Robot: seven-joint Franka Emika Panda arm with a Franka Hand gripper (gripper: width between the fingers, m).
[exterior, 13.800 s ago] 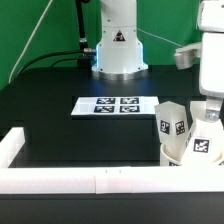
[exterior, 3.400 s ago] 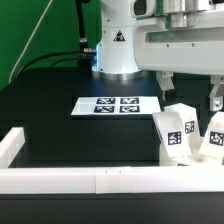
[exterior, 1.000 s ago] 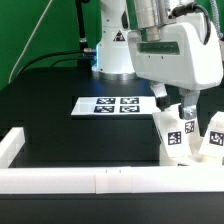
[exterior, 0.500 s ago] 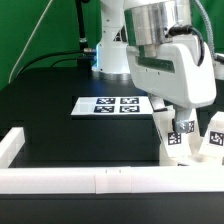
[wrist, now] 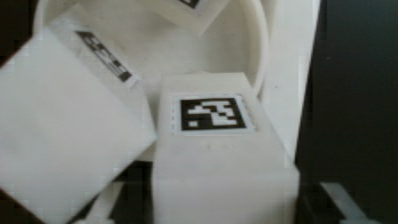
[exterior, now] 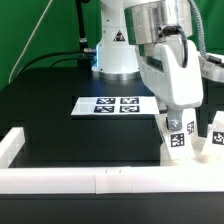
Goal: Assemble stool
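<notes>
Lots of bare black worktop [exterior: 60,110] toward the exterior view's left, with the white rail [exterior: 90,179] along the near edge. The white tagged stool legs [exterior: 178,140] are bunched against the rail at the right. The hand [exterior: 183,123] is down on them; it's gripping one.

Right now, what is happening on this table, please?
The Panda arm has moved its hand onto a group of white stool legs at the exterior view's right, near the white rail. It grips one. The wrist view shows a tagged leg very close. The marker board lies apart.
</notes>
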